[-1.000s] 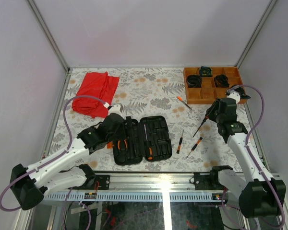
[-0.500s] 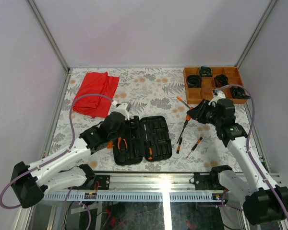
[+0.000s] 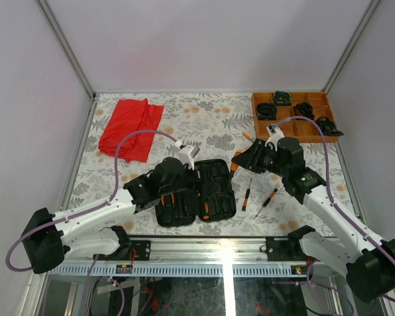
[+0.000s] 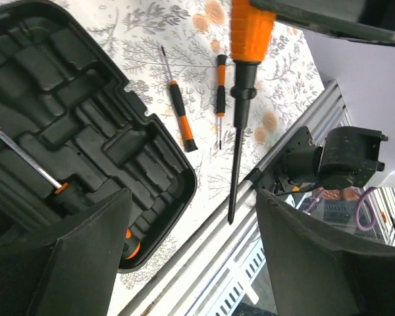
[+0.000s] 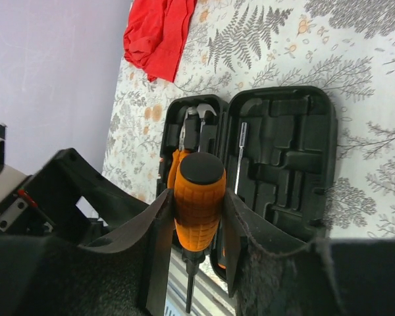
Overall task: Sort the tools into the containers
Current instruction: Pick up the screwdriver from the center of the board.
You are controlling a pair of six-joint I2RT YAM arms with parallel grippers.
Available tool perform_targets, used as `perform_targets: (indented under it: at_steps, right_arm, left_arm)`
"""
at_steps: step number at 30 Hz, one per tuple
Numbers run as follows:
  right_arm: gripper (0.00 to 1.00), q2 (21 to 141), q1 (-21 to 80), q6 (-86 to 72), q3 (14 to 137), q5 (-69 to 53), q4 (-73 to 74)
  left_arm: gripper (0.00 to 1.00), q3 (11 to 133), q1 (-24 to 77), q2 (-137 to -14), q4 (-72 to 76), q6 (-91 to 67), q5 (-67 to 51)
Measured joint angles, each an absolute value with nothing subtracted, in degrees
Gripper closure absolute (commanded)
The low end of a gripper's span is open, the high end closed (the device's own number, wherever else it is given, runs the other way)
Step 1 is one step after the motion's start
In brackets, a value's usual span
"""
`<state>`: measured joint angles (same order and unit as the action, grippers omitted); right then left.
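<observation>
Swinging left since a second ago: my right claw hung near the right edge of the table then, and now sits just off the right side of the case. It is clamped on the fat orange handle of the big screwdriver, one finger on each side. The shaft points down, with its tip above the case's right half.

My left claw has shifted too, from the case's left edge to over its middle. Its fingers stand apart with nothing between them.

Case lies open and flat, same spot as before.
- Left half: hammer and pliers seated in their slots.
- Right half: one thin screwdriver laid in a slot; the other moulded slots there look bare.

Loose on the table:
- two small screwdrivers, side by side to the right of the case, unmoved.
- a further orange-tipped one, farther back and partly hidden behind my right claw.

Unchanged: red cloth at back left. The wooden tray at back right holds black coiled bundles.
</observation>
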<state>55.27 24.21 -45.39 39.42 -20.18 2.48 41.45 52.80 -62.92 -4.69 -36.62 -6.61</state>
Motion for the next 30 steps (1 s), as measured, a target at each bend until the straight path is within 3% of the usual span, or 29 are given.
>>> perform_targets:
  at_steps: [15, 20, 30]
  right_arm:
    - [0.96, 58.1, 25.2, -52.5, 36.9, -23.8, -5.4]
    - [0.93, 58.2, 25.2, -53.9, 35.4, -24.3, -7.5]
    - [0.58, 55.2, 25.2, -53.0, 34.8, -24.5, -7.6]
  left_arm:
    - [0.68, 39.8, 57.9, -70.7, 5.2, -40.2, -11.9]
    - [0.99, 39.8, 58.1, -71.4, 5.8, -40.0, -12.6]
    - [1.0, 42.4, 58.2, -70.8, -0.3, -36.5, -10.2]
